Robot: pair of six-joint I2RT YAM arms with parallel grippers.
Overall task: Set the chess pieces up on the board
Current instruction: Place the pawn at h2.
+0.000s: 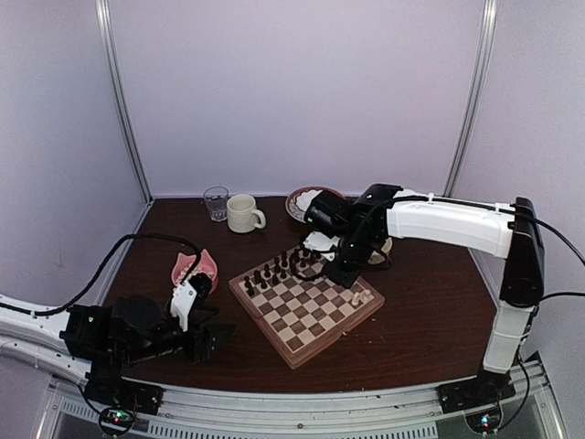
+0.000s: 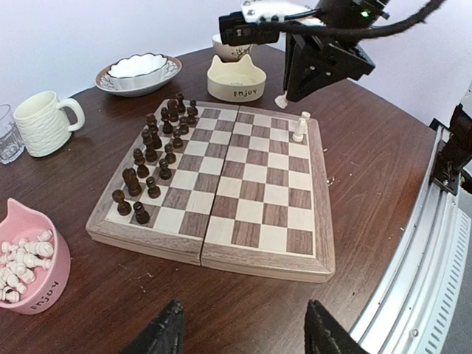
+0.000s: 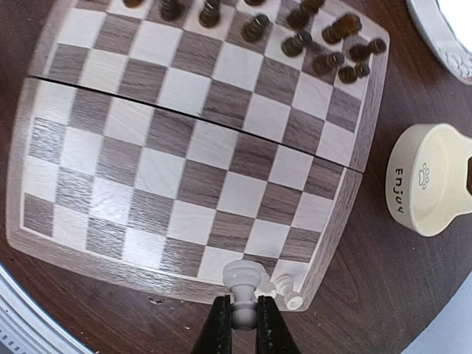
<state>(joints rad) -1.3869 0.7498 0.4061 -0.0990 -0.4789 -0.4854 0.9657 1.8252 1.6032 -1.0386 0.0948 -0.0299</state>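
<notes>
Chess pieces [image 2: 21,258] in cream white lie mostly heaped in a pink bowl [image 2: 53,291] on the bench, at 9 o'clock from the board [image 3: 184,169] in the left wrist view. Two white pieces stand on the board's 3 o'clock corner in the top view. The right pincer [image 3: 243,324] is narrow and clamped on another white piece [image 3: 242,280] just beside them. The left pincer [image 2: 245,321] is wide, with nothing in it.

To place it well, bring the held piece straight down over the square next to the standing ones. Keep it upright and clear of those neighbours, and let go only once its base sits flat. It does not touch the board yet.

A cream cat-eared bowl [image 3: 424,184] reads "Enjoy" beside a paw print. The pink bowl seems to carry the same word.
</notes>
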